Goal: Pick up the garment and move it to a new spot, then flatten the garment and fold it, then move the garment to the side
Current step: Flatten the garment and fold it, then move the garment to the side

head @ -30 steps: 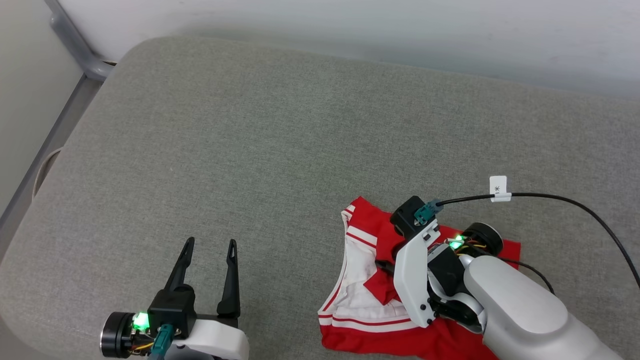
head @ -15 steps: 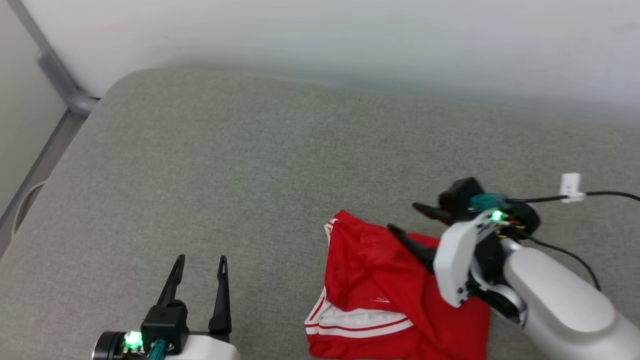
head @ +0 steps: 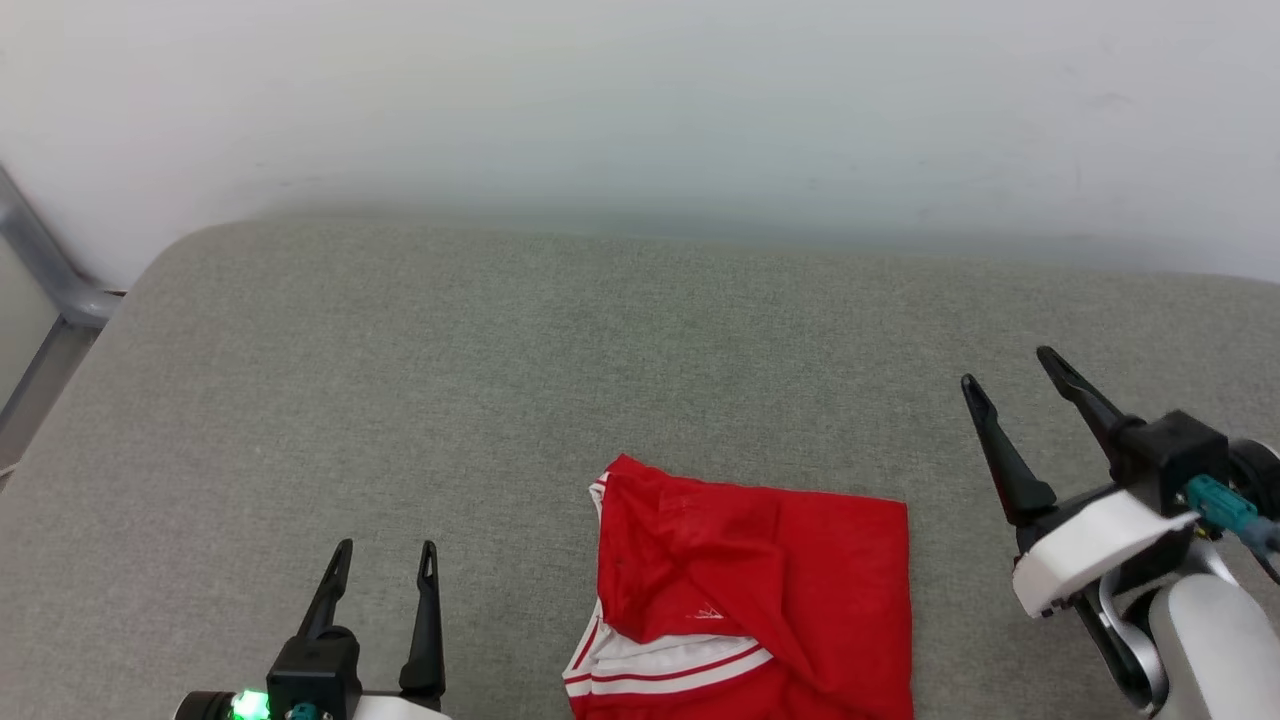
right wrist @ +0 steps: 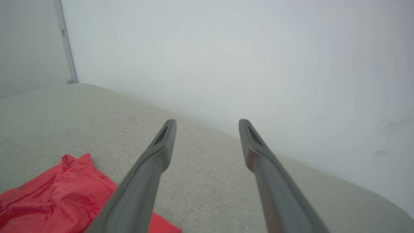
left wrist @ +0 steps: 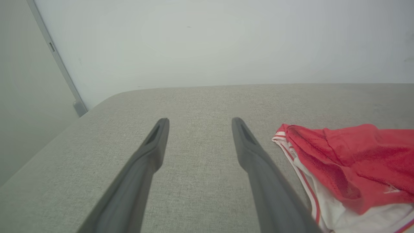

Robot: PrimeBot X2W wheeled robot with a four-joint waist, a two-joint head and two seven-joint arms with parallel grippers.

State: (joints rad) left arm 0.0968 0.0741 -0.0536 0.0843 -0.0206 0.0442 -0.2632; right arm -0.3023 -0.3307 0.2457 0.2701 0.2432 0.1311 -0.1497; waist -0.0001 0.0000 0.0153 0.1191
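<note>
Grey fabric cushion [head: 480,380] against pale wall [head: 640,100]. Fingers apart and empty on left hand [head: 385,548], low left, and on right hand [head: 1007,368], far right. Between them lies the garment [head: 760,570]: folded, red side up, striped white trim at near-left corner, touching neither hand.

Red across the garment [head: 790,560], with a white, red-striped band. Flecked grey over the cushion [head: 450,380], pale white on the wall [head: 640,100].
</note>
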